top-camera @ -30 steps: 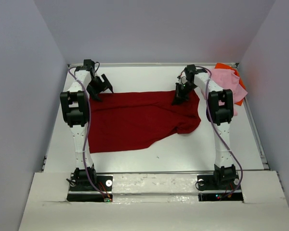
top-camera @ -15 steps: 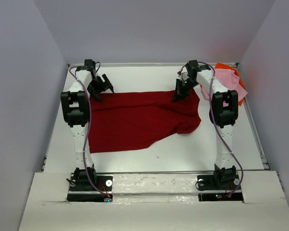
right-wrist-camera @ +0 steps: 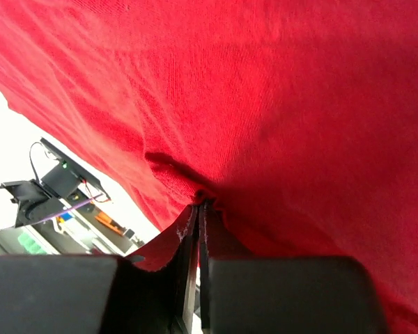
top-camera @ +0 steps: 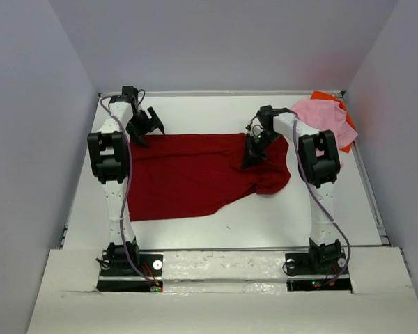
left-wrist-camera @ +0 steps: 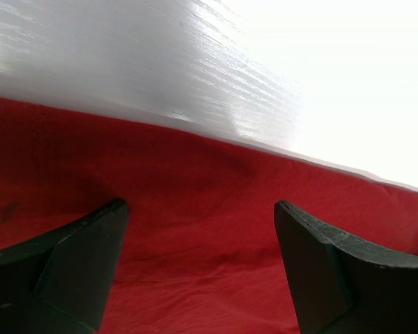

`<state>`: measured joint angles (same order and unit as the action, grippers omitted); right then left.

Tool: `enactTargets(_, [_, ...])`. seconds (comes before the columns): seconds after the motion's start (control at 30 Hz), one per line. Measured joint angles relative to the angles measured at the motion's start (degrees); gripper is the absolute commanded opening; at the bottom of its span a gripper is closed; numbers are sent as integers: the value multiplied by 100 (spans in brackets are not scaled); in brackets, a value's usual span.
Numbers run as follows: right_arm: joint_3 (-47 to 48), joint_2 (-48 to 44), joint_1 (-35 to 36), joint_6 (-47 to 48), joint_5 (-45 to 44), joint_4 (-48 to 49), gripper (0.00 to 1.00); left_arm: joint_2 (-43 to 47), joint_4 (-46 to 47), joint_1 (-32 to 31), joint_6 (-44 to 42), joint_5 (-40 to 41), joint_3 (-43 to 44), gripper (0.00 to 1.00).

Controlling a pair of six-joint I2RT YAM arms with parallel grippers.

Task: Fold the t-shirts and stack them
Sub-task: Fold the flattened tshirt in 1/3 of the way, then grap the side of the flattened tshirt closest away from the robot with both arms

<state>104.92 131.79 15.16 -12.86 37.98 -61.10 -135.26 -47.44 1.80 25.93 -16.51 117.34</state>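
Dark red shirt: spread across the middle of the table, with its right side bunched and its near edge slanting.
Pink shirt: heaped at the far right corner, on top of the orange shirt; neither is folded.
Left gripper: held at the red shirt's far left corner. Its fingers are spread wide over the cloth edge and nothing is gripped.
Right gripper: set at the shirt's far right part. Its fingers are pressed together on a small pinch of red cloth.
Step in hand: judged to be the first fold of the red shirt, with only 1 of 2 holds made.
Doing it well: the left fingers should be lowered onto the far hem and closed on it before anything is lifted. Both holds should then be raised together and carried evenly toward the near edge.
Risk: if only the right side is pulled, the cloth is likely to be skewed and bunched further.
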Motion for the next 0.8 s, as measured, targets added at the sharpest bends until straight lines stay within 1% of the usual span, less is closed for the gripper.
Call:
enactTargets(0.07, [-33, 2, 35, -17, -2, 0, 86, 0, 0, 0, 0, 0, 0, 96])
enactTargets(0.1, [-42, 2, 66, 7, -2, -17, 95, 0, 0, 0, -2, 0, 0, 96])
enactTargets(0.3, [85, -9, 72, -79, 9, -83, 97, 0, -4, 0, -4, 0, 0, 96])
enactTargets(0.47, [455, -22, 68, -92, -363, -144, 97, 0, -2, -9, -4, 0, 0, 96])
enactTargets(0.57, [522, -205, 66, -116, -551, -170, 97, 4, 0, -20, -2, 0, 0, 96])
enactTargets(0.7, [181, -896, 68, -256, -780, -162, 95, 175, 68, -35, 9, -138, -136, 96])
enactTargets(0.73, [-15, -1200, 68, -323, -837, -136, 95, 291, 114, -46, 15, -197, -240, 96])
enactTargets(0.8, [-595, -2094, 66, -507, -994, -125, 95, 627, 236, -122, 48, -358, -529, 96])
